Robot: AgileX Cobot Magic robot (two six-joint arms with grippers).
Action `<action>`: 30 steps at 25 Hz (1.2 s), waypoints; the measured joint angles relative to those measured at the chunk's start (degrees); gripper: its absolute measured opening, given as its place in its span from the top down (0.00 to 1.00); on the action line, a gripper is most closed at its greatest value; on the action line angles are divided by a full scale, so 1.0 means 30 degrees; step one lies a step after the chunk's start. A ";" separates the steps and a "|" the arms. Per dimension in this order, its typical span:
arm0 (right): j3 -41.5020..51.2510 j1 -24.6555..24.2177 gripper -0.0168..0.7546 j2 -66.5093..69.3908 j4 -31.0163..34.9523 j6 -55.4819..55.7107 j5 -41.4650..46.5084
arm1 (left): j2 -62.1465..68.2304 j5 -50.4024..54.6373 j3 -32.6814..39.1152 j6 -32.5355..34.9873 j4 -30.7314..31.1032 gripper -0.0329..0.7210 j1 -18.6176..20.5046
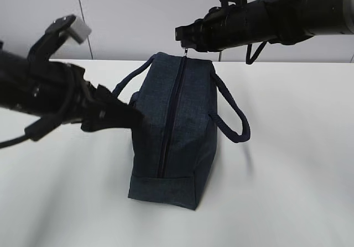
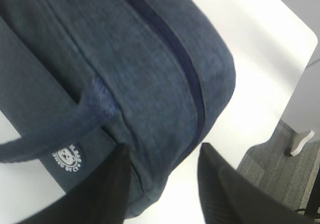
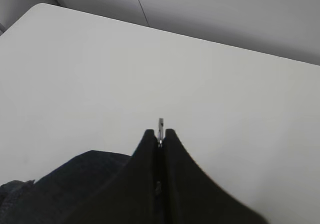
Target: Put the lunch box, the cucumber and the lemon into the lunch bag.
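The dark navy lunch bag [image 1: 174, 131] stands on the white table [image 1: 287, 192] with its top zipper [image 1: 172, 109] closed along its whole length. My right gripper [image 1: 182, 37] hangs over the bag's far end, shut on the silver zipper pull [image 3: 160, 124], which pokes out between its fingertips. My left gripper [image 1: 134, 116] is at the bag's left side, open. In the left wrist view my left gripper [image 2: 162, 151] moves in front of the bag's end near the white logo [image 2: 66, 157]; its fingers are parted and hold no fabric. The lunch box, cucumber and lemon are out of view.
The bag's two loop handles [image 1: 232, 117] hang out to either side. The table's edge and a grey carpeted floor [image 2: 270, 164] show beyond the bag in the left wrist view. A pale wall [image 1: 138, 15] runs behind the table.
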 joint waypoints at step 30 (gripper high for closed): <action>0.0000 0.0000 0.98 0.0000 0.0000 -0.0559 0.0144 | 0.8904 0.7907 -1.4293 -1.2450 0.8166 0.55 0.1383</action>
